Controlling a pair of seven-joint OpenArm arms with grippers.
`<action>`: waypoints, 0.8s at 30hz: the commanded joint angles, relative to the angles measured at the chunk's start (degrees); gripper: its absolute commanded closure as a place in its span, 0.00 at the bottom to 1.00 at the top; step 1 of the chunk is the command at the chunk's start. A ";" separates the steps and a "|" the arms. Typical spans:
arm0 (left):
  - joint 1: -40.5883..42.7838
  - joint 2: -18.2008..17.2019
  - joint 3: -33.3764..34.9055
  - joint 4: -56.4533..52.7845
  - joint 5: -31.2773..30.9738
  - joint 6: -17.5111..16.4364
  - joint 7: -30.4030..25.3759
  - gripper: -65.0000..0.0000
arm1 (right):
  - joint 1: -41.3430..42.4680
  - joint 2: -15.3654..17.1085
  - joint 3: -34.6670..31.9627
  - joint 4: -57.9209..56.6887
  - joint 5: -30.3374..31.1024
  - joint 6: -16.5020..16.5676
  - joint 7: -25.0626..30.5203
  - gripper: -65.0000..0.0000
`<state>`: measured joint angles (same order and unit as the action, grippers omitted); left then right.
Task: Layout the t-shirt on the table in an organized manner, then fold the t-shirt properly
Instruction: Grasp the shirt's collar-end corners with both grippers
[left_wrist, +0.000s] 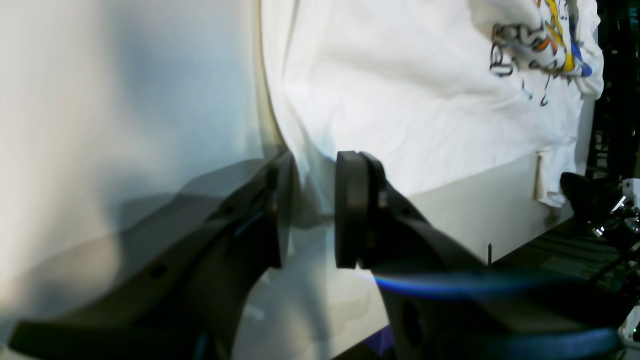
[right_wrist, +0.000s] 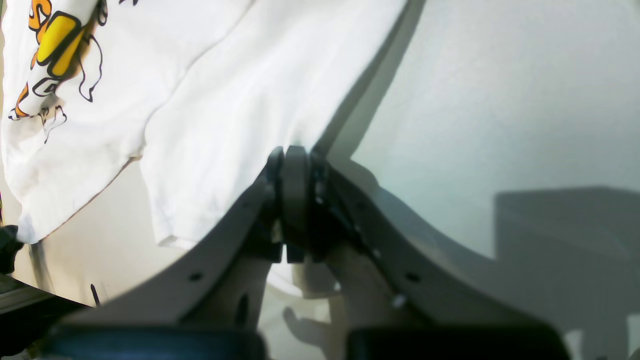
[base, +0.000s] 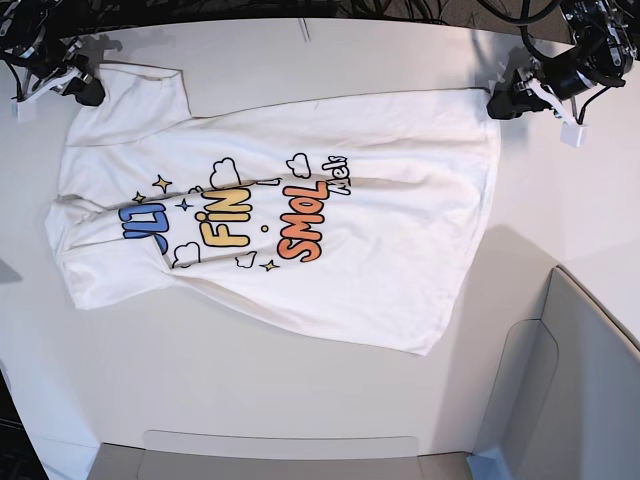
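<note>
Spread print-up across the smooth white surface: the t-shirt, soft, creased cotton with bubble lettering. Pinched at one far corner by the right hand, shut tight on the cloth, likely to pull it flat. Left hand partly open around the opposite corner's edge, not clamping.

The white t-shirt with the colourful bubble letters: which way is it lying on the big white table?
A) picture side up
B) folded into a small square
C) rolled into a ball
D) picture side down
A: the white t-shirt lies spread on the big white table with its blue, yellow and orange letters facing up.
</note>
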<state>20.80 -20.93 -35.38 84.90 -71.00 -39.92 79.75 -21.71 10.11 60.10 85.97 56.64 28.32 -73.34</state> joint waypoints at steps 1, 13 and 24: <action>0.26 -0.74 -0.62 0.85 -1.13 -0.08 0.25 0.75 | -0.31 0.75 0.17 0.22 -3.32 -0.14 -1.52 1.00; -2.03 0.22 -0.18 0.68 -0.51 -0.08 0.25 0.58 | -0.48 1.89 0.17 0.22 -3.32 -0.14 -1.52 1.00; -1.85 0.31 -0.18 1.12 9.07 -0.08 0.25 0.60 | -0.48 1.89 0.26 0.22 -3.32 -0.14 -1.52 1.00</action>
<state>18.72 -19.99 -35.35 85.52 -63.92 -40.16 79.44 -21.76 11.20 60.10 85.89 56.16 28.32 -73.49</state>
